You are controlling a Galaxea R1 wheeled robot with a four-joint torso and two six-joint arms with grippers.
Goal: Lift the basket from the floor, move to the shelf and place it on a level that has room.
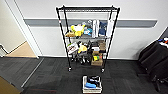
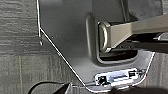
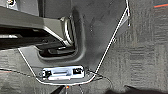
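While seen from the head view: basket [image 1: 92, 84] on dark carpet floor [image 1: 55, 75], just in front of the shelf [image 1: 87, 37], apart from it. Top level [image 1: 87, 9] bare; lower tiers crowded with toys and boxes. Black chair [image 1: 155, 62] at right, wooden flooring [image 1: 22, 51] at left.

Left wrist view: robot's grey plate over carpet; pincer state impossible to tell.

Right wrist view: same, carpet beneath; pincer state impossible to tell.

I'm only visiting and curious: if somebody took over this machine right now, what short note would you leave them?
Grippers: I cannot tell whether either is open or shut.
The basket sits on the dark carpet floor, in front of the shelf and apart from it.
The shelf's top level is bare; the lower tiers are crowded.
Done: nothing yet.
Left: lift the basket, drive to the shelf, set it on the top level.
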